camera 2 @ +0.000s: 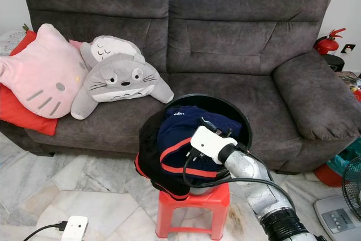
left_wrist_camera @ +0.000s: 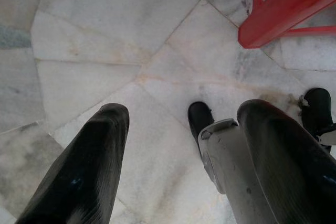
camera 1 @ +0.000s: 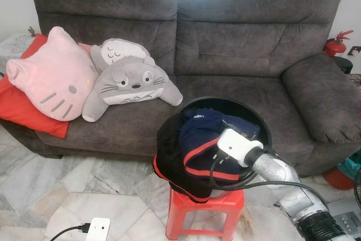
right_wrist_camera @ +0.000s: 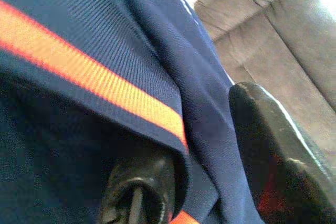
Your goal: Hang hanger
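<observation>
Right claw (camera 2: 210, 128) in navy clothes (camera 2: 183, 131) – basket (camera 2: 240, 117) | sofa (camera 2: 237, 38) behind

A navy garment (camera 2: 186, 134) with orange-red stripes is filling a black basket (camera 2: 240, 118) on a red stool (camera 2: 192, 207). The sofa (camera 2: 237, 43) is showing dark grey; pink (camera 2: 42, 74) and grey plush cushions (camera 2: 121, 80) are lying at its left end.

A pink cat cushion (camera 1: 49, 74) and a grey Totoro plush (camera 1: 131, 83) rest at the grey sofa's (camera 1: 248, 43) left end; a fire extinguisher (camera 1: 337, 44) stands beyond its right arm.
</observation>
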Available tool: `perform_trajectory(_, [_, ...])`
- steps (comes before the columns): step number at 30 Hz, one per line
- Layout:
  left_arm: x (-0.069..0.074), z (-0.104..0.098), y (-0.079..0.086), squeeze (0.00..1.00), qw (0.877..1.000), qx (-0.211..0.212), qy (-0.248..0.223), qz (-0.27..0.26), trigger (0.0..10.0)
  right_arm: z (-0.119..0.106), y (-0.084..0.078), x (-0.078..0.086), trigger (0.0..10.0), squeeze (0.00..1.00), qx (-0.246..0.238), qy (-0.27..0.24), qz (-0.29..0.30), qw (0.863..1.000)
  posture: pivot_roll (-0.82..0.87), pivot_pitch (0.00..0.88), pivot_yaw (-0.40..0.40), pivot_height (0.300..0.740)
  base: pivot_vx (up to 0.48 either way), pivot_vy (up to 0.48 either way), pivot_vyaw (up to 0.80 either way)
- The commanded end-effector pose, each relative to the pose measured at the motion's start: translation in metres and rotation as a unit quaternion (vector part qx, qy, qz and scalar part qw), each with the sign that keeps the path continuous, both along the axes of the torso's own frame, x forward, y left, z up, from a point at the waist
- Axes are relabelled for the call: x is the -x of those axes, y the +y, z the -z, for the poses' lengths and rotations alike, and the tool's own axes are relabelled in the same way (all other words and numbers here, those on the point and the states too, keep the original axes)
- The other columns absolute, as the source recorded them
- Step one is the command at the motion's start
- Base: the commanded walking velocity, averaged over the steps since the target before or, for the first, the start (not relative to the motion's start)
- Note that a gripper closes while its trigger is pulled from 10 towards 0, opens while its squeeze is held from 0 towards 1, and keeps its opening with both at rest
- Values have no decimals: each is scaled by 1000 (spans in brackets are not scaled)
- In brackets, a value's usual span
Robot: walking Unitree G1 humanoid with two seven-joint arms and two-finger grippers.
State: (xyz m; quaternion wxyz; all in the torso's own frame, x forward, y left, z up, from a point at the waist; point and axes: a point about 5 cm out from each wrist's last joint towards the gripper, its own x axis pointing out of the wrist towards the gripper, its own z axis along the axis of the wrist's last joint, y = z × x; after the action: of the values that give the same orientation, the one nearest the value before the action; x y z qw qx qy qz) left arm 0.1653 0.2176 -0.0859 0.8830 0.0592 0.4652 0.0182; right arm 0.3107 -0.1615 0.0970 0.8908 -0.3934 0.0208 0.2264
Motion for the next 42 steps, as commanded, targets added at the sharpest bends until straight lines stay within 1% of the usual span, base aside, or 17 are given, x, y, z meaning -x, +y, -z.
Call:
perform_trajectory(1, [2, 1, 0, 0, 1000, -3, 1, 4, 10000, -3, -7, -4, 0, 0, 1, -7, 26, 1000, -137, 0, 11, 740, 0, 0, 0])
perform_trajectory(5, [2, 1, 0, 0, 1000, -3, 1, 4, 10000, -9, -11, -7, 0, 0, 2, -26, 43, 999, -137, 0, 11, 740, 0, 0, 0])
perform_trajectory(6, [2, 1, 0, 0, 1000, -3, 1, 3, 10000, -15, -13, -9, 0, 0, 1, -44, 55, 997, -138, 0, 12, 740, 0, 0, 0])
perform_trajectory(7, [2, 1, 0, 0, 1000, -3, 1, 3, 10000, -15, -13, -9, 0, 0, 1, -44, 55, 997, -138, 0, 12, 740, 0, 0, 0])
perform_trajectory(8, [2, 1, 0, 0, 1000, -3, 0, 3, 10000, -19, -13, -11, 0, 0, -3, -58, 62, 996, -137, 0, 12, 740, 0, 0, 0])
perform_trajectory(10, [2, 0, 0, 0, 1000, -3, 0, 3, 10000, -22, -12, -12, 0, 0, -5, -67, 63, 996, -137, 0, 12, 740, 0, 0, 0])
perform_trajectory(18, [2, 0, 1, 0, 1000, -3, -1, 2, 10000, -23, -9, -12, 0, 0, -8, -74, 63, 995, -137, 0, 13, 740, 0, 0, 0])
perform_trajectory(31, [2, 1, 1, 0, 1000, -1, -1, 3, 10000, -27, -9, -17, 0, 0, -12, -84, 79, 993, -132, 0, 19, 740, 0, 0, 0])
perform_trajectory(36, [3, 1, 2, 0, 1000, -1, 0, 3, 10000, -43, -11, -25, 0, 0, -47, -92, 104, 989, -131, 0, 23, 740, 0, 0, 0])
perform_trajectory(37, [3, 0, 2, 0, 1000, -1, 0, 3, 10000, -48, -11, -27, 0, 0, -64, -93, 111, 987, -131, 0, 23, 740, 0, 0, 0])
perform_trajectory(38, [3, 0, 2, 0, 1000, -1, 0, 4, 10000, -61, -11, -32, 0, 0, -108, -98, 122, 982, -131, 0, 24, 740, 0, 0, 0])
perform_trajectory(39, [3, 0, 2, 0, 1000, -1, 1, 4, 10000, -65, -11, -33, 0, 0, -122, -100, 124, 980, -131, 0, 24, 740, 0, 0, 0])
perform_trajectory(40, [3, 0, 2, 0, 1000, -1, 1, 5, 10000, -74, -11, -36, 0, 0, -143, -106, 124, 976, -132, 0, 25, 740, 0, 0, 0])
perform_trajectory(42, [3, 0, 2, 0, 1000, -1, 1, 5, 10000, -82, -9, -38, 0, 0, -162, -109, 120, 973, -132, 0, 25, 740, 0, 0, 0])
